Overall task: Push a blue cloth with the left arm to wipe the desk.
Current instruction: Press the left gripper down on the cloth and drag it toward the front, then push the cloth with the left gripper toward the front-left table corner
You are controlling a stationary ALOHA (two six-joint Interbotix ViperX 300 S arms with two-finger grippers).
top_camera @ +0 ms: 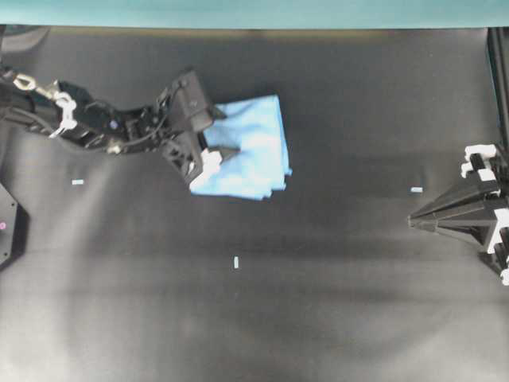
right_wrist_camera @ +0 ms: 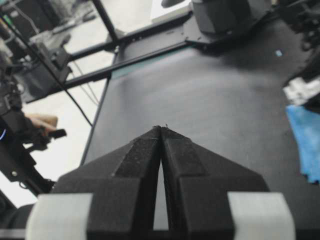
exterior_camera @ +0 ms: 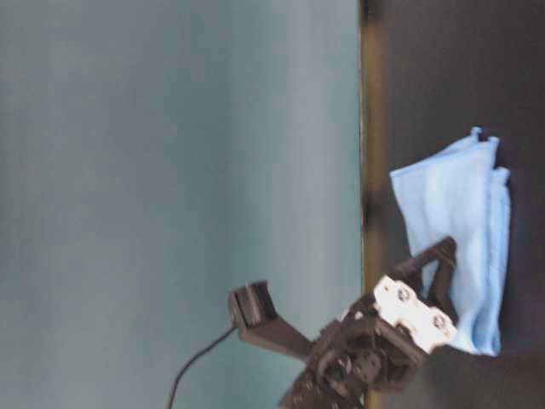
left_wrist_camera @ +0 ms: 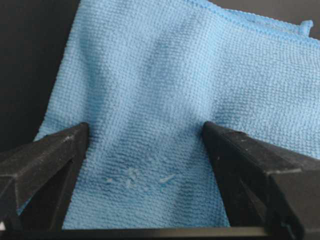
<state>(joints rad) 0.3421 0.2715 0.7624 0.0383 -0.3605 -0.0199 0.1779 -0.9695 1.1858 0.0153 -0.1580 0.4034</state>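
The blue cloth (top_camera: 254, 147) lies folded on the black desk (top_camera: 238, 326), left of the middle toward the far edge. The left arm (top_camera: 87, 123) reaches in from the left. Its gripper (top_camera: 231, 132) is open and rests on the cloth's left part, one finger on each side of a stretch of fabric. In the left wrist view the cloth (left_wrist_camera: 165, 85) fills the frame between the two spread fingers (left_wrist_camera: 55, 155). The table-level view shows the gripper (exterior_camera: 430, 281) on the cloth (exterior_camera: 456, 213). My right gripper (top_camera: 413, 221) is shut and empty at the right edge, also seen in its wrist view (right_wrist_camera: 161, 129).
Small white tape marks lie on the desk at the left (top_camera: 78, 182), centre (top_camera: 237, 263) and right (top_camera: 417, 189). A teal border strip (top_camera: 238, 12) runs along the far edge. A black base (top_camera: 8, 223) sits at the left edge.
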